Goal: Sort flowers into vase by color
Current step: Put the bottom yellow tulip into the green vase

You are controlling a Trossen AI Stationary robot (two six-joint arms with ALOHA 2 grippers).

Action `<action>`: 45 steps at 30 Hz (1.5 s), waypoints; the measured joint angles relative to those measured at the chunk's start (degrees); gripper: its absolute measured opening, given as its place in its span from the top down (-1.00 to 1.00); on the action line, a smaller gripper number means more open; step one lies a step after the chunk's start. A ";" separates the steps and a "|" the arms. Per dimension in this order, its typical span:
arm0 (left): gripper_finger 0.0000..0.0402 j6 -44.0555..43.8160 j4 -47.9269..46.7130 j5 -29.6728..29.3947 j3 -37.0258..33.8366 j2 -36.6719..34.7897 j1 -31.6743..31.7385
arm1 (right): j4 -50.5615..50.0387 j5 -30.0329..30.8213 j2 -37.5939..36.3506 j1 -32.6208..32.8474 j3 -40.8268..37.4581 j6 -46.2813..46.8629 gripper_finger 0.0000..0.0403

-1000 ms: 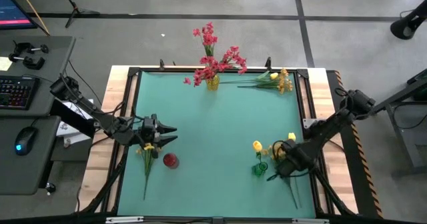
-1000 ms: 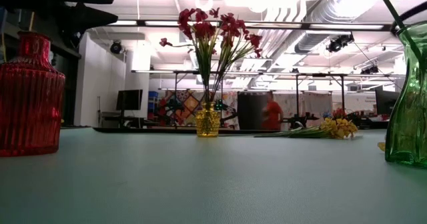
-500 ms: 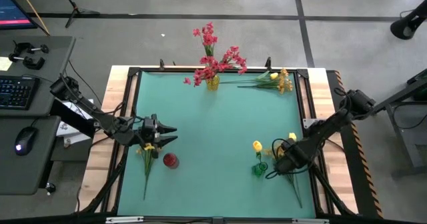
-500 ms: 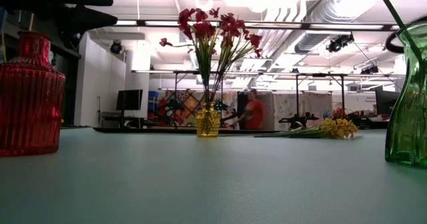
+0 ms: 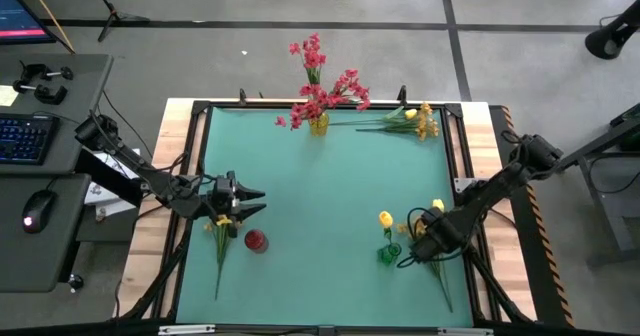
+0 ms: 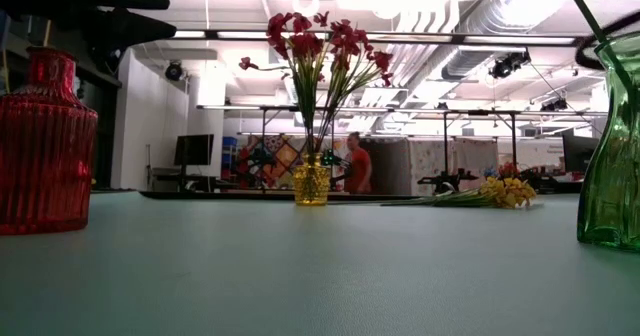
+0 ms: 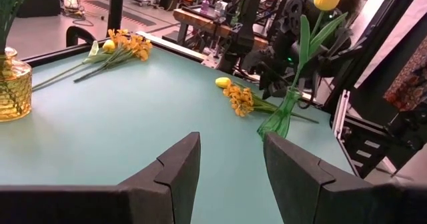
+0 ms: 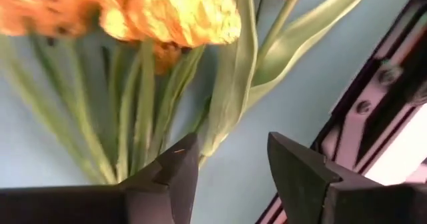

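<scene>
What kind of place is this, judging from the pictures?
Probably a robotics lab or workshop in a big industrial hall. Bare ducts run under the ceiling, more work tables stand behind, and a desk with keyboard and mouse sits beside the robot's green table.

Glossy glass vases and matt artificial flowers on a smooth green table.
The table (image 5: 320, 176) has a matt, smooth teal top with a black metal frame and pale wood edging. The red vase (image 6: 42, 141) is ribbed, shiny glass; the green vase (image 6: 612, 146) clear glossy glass; the far yellow vase (image 6: 311, 183) textured glass. The flowers (image 8: 167, 14) look like cloth with plastic stems. The left gripper (image 7: 230, 177) fingers are matt black plastic.
</scene>
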 joint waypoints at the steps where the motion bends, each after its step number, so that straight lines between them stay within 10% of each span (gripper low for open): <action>1: 0.24 0.02 -0.10 0.01 0.00 0.00 0.00 | 0.53 -0.91 0.01 0.00 -0.75 0.02 0.17; 36: 0.24 0.50 -0.28 0.00 0.00 0.00 0.02 | 9.94 2.21 -0.24 -0.02 -5.94 5.01 0.19; 45: 0.24 0.49 -0.26 -0.02 0.00 -0.02 0.02 | 6.47 2.00 0.22 0.12 -4.87 3.64 0.82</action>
